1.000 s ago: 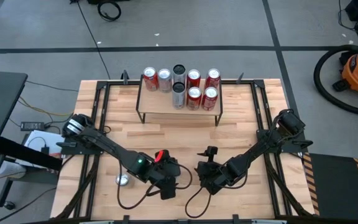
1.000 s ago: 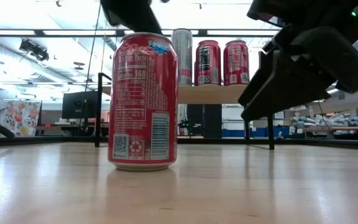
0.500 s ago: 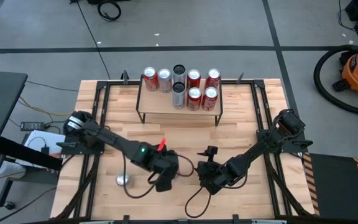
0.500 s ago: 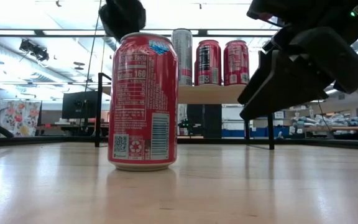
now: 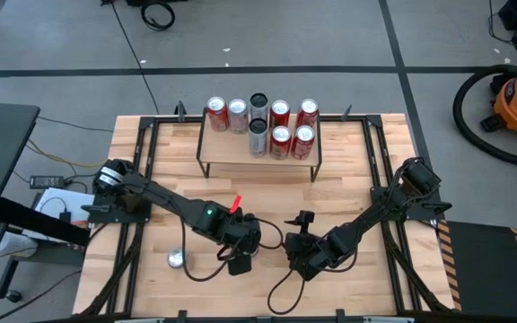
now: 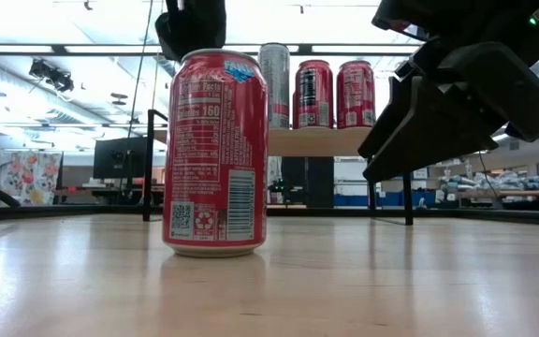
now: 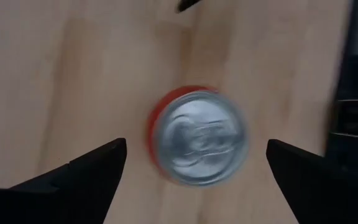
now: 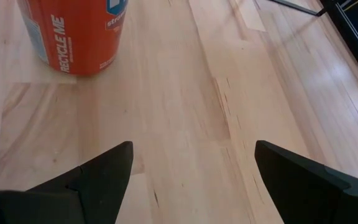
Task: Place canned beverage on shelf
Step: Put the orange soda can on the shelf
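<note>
Left gripper (image 7: 194, 168) hangs wide open, empty, directly above the red soda can (image 7: 197, 135); rigid, slick: grip its sides mid-height.

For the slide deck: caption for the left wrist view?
Left claw open, poised straight above an upright red can on the table.
</note>
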Action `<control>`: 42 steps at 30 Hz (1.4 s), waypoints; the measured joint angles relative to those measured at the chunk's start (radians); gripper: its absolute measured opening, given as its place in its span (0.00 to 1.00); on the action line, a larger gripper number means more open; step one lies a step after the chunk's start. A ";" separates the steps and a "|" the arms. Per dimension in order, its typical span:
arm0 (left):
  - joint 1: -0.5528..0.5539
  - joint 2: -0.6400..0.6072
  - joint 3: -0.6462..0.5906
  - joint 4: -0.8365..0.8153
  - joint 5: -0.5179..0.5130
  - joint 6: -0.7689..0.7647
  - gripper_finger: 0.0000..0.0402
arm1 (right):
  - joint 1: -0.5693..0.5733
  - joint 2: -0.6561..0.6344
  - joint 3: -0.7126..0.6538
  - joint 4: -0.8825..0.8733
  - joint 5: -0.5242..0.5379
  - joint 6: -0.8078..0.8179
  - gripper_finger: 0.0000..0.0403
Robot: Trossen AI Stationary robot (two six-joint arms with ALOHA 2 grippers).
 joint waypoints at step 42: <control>-0.060 0.171 0.000 0.053 -0.087 -0.002 0.99 | 0.002 0.000 0.000 0.011 -0.008 0.003 0.86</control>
